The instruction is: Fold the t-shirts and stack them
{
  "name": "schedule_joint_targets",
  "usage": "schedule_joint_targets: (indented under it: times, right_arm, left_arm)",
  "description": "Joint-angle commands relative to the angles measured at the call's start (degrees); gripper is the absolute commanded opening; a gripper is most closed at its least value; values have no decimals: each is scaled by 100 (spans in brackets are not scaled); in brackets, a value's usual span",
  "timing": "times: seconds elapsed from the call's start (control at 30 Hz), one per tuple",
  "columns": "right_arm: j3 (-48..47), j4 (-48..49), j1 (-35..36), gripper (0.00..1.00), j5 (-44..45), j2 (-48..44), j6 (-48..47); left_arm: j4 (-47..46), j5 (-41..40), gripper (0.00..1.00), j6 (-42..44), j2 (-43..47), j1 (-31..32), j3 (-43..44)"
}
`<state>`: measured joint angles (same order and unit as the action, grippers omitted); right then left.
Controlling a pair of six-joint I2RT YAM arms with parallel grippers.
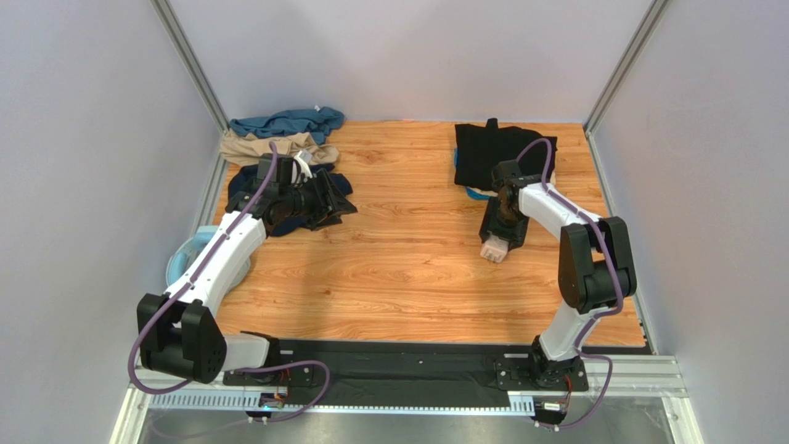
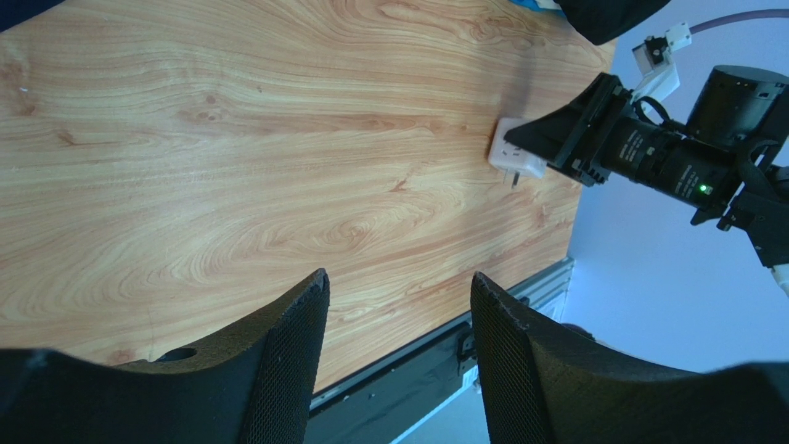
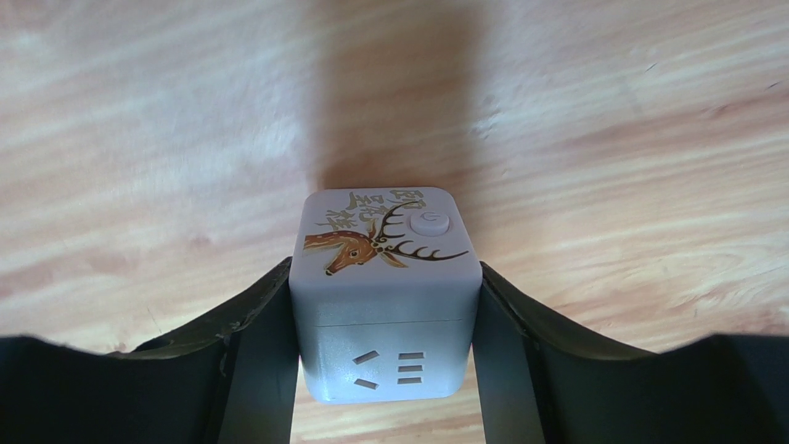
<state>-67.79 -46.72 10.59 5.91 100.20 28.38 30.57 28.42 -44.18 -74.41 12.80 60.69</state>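
My right gripper [image 3: 386, 273] is shut on a small white cube [image 3: 384, 296] with a deer print, low over the table at right centre [image 1: 494, 248]. Behind it a black t-shirt [image 1: 495, 153] lies folded flat. At the far left lie three crumpled t-shirts: a teal one [image 1: 287, 120], a tan one [image 1: 269, 145] and a dark navy one [image 1: 319, 202]. My left gripper [image 1: 329, 199] hangs over the navy t-shirt, open [image 2: 398, 282] and holding nothing. It faces across the bare wood toward the cube [image 2: 514, 153].
A pale blue plastic ring [image 1: 188, 256] lies at the table's left edge under my left arm. A bit of blue cloth [image 1: 477, 192] pokes out from under the black t-shirt. Grey walls close the table on three sides. A metal rail [image 1: 398, 370] runs along the near edge.
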Motion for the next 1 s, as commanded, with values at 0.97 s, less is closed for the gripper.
schedule_joint_targets:
  times: [0.97]
  right_arm:
    - [1576, -812, -496, 0, -64, -985, 264]
  left_arm:
    - [116, 23, 64, 340, -47, 21, 154]
